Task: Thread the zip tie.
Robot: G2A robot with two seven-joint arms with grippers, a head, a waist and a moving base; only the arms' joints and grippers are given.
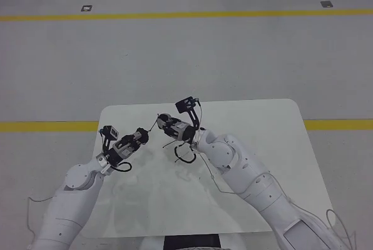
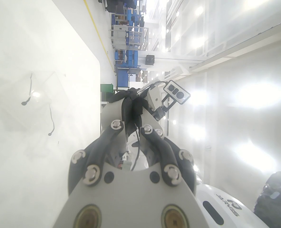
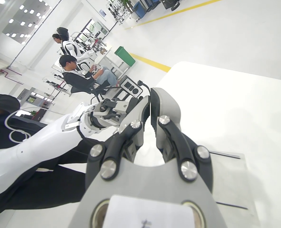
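The fingers of the left gripper (image 2: 131,100) are seen drawn together at their tips, and a thin black zip tie (image 2: 136,148) is held between them, its loose length trailing back through the gap between the finger links. The pads of the right gripper (image 3: 150,103) are pressed flat against each other with no gap; whether anything is pinched there cannot be told. From above, the zip tie (image 1: 153,123) is seen as a short dark line running from the tip of the left gripper (image 1: 143,135) up to the tip of the right gripper (image 1: 163,119). The two are held close together, tip towards tip, above the far left part of the white table (image 1: 261,125). Black cable loops (image 1: 186,154) are seen hanging from the right wrist. Further out, a clear plastic sheet (image 3: 226,179) is laid flat on the table, and spare zip ties (image 3: 225,154) are lying on it, well apart from both grippers. The same spare ties (image 2: 30,88) are seen as curved black strands from the left wrist.
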